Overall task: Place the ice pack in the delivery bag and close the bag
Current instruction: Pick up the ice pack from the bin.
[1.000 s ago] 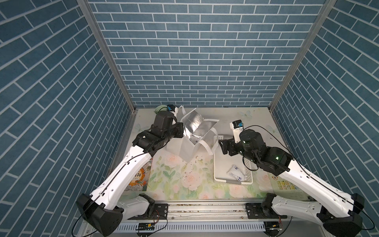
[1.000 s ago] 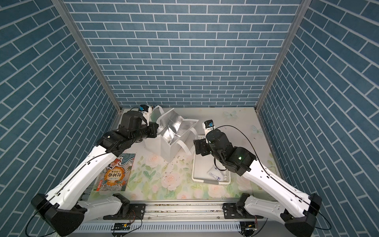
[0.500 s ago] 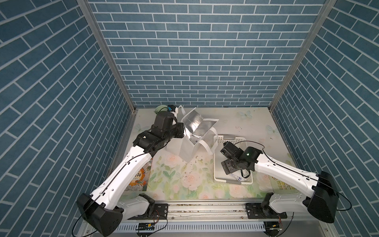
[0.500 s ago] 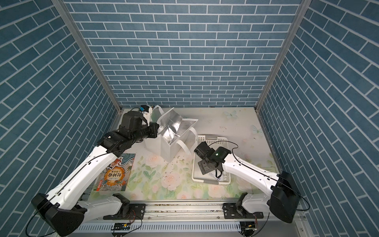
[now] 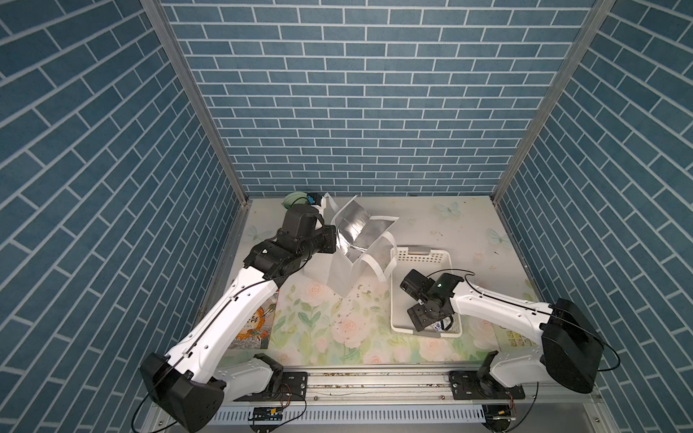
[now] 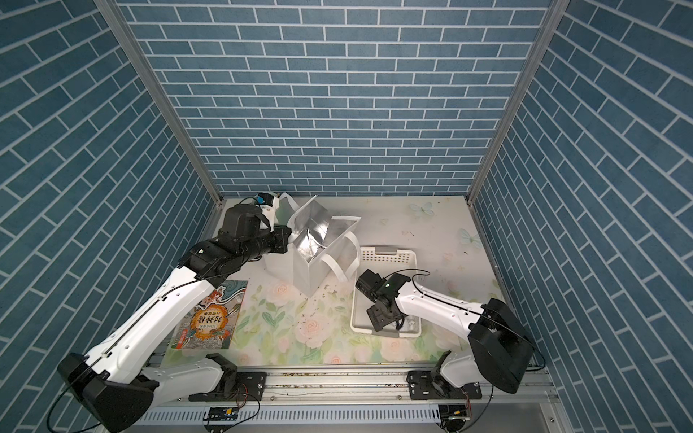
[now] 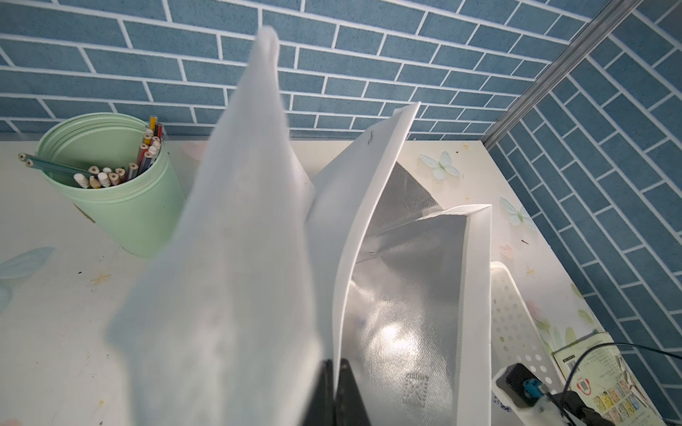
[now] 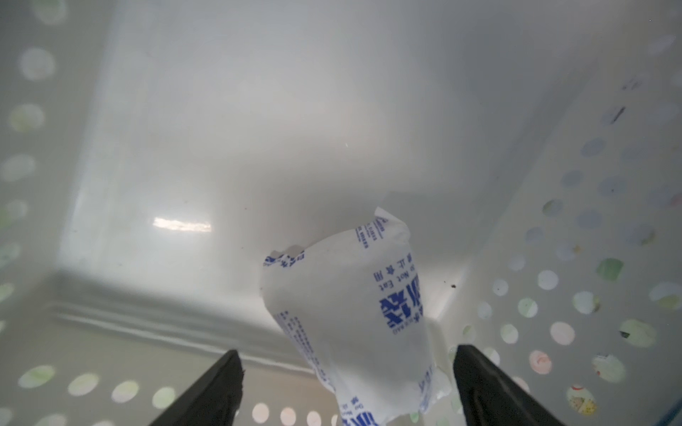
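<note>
The delivery bag stands open at the back left of the table, its silver lining showing. My left gripper is shut on the bag's left wall at the rim. The ice pack, a white pouch with blue print, lies in the white perforated basket. My right gripper is down inside the basket and open, one finger on each side of the ice pack and neither pressing on it. In both top views the right wrist hides most of the pack.
A green cup of pencils stands behind the bag in the back left corner. A picture book lies flat at the front left under my left arm. A printed leaflet lies right of the basket. Dark crumbs dot the floral mat.
My right arm has come down from above the basket's far end into its near end, and its open jaws now stand around the ice pack. The left arm and the bag have not moved.
</note>
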Motion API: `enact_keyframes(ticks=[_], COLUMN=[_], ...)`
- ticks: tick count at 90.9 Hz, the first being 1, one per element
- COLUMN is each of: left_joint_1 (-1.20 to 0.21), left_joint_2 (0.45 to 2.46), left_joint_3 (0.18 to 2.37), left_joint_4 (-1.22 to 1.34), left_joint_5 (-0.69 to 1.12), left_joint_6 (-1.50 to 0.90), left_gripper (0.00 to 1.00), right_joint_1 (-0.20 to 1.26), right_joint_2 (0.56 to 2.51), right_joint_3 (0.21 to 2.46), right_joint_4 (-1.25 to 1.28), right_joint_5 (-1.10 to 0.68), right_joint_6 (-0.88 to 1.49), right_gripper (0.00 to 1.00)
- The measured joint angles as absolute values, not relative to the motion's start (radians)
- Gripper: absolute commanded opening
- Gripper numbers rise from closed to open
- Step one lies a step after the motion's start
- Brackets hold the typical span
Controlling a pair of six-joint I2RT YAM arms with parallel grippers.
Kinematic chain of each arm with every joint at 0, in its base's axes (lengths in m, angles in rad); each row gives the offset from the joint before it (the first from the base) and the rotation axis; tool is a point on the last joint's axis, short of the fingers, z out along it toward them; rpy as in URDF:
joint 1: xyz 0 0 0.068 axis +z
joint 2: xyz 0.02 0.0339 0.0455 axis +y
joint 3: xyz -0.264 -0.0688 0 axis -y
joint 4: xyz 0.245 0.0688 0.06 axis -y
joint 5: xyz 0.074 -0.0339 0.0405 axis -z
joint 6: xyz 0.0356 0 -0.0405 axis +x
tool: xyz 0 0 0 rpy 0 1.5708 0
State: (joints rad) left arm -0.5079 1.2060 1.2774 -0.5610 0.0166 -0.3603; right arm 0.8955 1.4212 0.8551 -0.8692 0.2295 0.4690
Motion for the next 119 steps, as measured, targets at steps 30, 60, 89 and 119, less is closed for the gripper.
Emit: enact_keyframes(ticks=[30,60,89,119], left_joint_1=[-0.508,-0.508,-0.508,-0.508], left_joint_2=[1.206,1.200,1.187,1.184], left_joint_3=[1.277,1.277,1.277,1.277], left_joint_4=[-0.561,-0.563,-0.564,-0.566], left_joint_5=[0.017,0.017,0.016,0.009], left_joint_6=[-0.358,-0.358,-0.359,-0.359], left_gripper=[0.00,0.00,0.00,0.00], right_joint_1=[0.890,0.860,0.799,0.797], right_joint_2=[1.522,1.542,1.526,1.131], right_joint_3=[0.826,0.830,0.819,0.813], right_joint_4=[-0.850,-0.766,-0.623,-0.587], right_joint_5=[0.229,0.186,0.166,0.168], right_joint_6=[0.488,0.463,0.464,0.464], right_gripper=[0.83,0.54,0.16,0.00])
